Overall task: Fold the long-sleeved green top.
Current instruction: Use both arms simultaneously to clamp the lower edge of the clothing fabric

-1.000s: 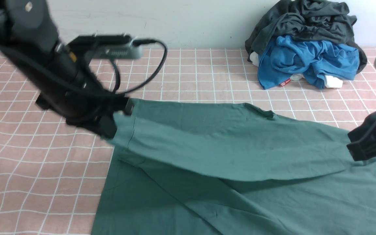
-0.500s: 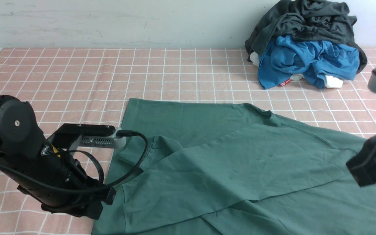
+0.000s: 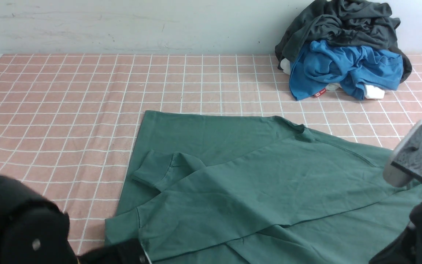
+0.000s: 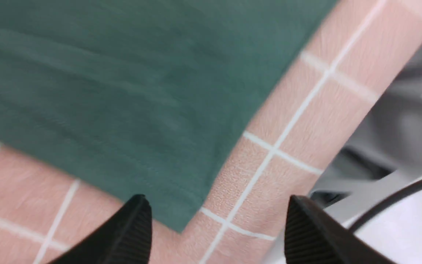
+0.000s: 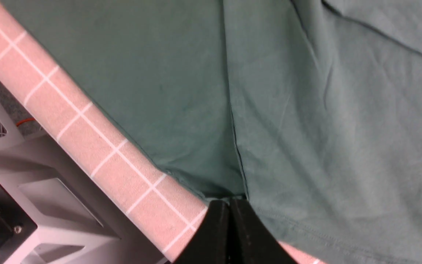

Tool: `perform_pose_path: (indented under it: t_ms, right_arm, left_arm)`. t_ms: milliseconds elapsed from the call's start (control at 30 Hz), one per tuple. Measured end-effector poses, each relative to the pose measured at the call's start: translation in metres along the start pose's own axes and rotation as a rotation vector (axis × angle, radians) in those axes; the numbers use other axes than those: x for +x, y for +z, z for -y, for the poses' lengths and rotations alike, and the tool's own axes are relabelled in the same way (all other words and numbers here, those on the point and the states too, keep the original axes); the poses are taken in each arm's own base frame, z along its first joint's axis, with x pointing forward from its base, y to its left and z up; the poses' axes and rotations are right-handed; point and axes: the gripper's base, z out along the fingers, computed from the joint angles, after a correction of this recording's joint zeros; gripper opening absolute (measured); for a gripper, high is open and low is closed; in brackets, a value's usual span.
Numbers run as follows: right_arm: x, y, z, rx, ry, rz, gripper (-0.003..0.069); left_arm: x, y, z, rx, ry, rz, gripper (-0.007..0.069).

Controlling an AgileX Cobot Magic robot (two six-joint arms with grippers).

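Note:
The green long-sleeved top [image 3: 251, 176] lies spread over the near right of the table. One sleeve is folded across its body, with the ribbed cuff [image 3: 148, 175] resting near the top's left edge. My left arm [image 3: 20, 227] sits low at the near left corner. In the left wrist view my left gripper [image 4: 217, 200] is open and empty over bare tablecloth, just off a corner of the top [image 4: 123, 91]. My right gripper [image 5: 229, 205] is shut, its tips over the hem of the top [image 5: 306, 128] at the table's near edge. I see no fabric lifted by it.
A pile of a dark charcoal garment [image 3: 343, 22] and a bright blue garment [image 3: 343, 69] sits at the back right against the wall. A pink checked tablecloth [image 3: 68, 110] covers the table. The grey robot frame [image 5: 31, 205] lies just beyond the near edge.
My left gripper opened and let go of the sleeve, which now lies across the top's body. The left arm dropped back to the near left corner. The right arm drew back towards the near edge.

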Motion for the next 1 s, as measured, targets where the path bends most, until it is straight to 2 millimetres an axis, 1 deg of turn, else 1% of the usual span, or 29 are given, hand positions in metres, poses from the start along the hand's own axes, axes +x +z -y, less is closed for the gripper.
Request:
perform_pose_path:
  t_ms: [133, 267, 467, 633, 867, 967, 1000]
  right_arm:
    - [0.007, 0.001, 0.000, 0.008, -0.004, -0.004, -0.0014]
    - [0.009, 0.001, 0.001, 0.020, -0.009, -0.008, -0.0014]
    - [0.009, 0.001, 0.001, 0.020, -0.009, -0.009, -0.0014]
    - [0.010, 0.001, 0.001, 0.020, -0.009, -0.009, -0.0014]
    - [0.010, 0.001, 0.001, 0.020, -0.010, -0.009, -0.0014]
    - [0.010, 0.001, 0.001, 0.020, -0.010, -0.009, -0.0014]
    - [0.010, 0.001, 0.001, 0.020, -0.010, -0.009, -0.0014]
  left_arm:
    - [0.003, 0.031, 0.009, -0.066, 0.139, -0.043, 0.0451]
    - [-0.003, 0.047, 0.009, -0.098, 0.163, -0.062, 0.0451]
    - [-0.007, 0.050, 0.006, -0.127, 0.106, -0.076, 0.0451]
    - [-0.012, 0.047, 0.004, -0.140, 0.075, -0.083, 0.0451]
    - [-0.028, 0.041, -0.002, -0.194, 0.115, -0.019, 0.0451]
    - [-0.028, 0.041, -0.003, -0.200, 0.126, -0.016, 0.0439]
    - [-0.028, 0.041, -0.003, -0.204, 0.132, -0.019, 0.0419]
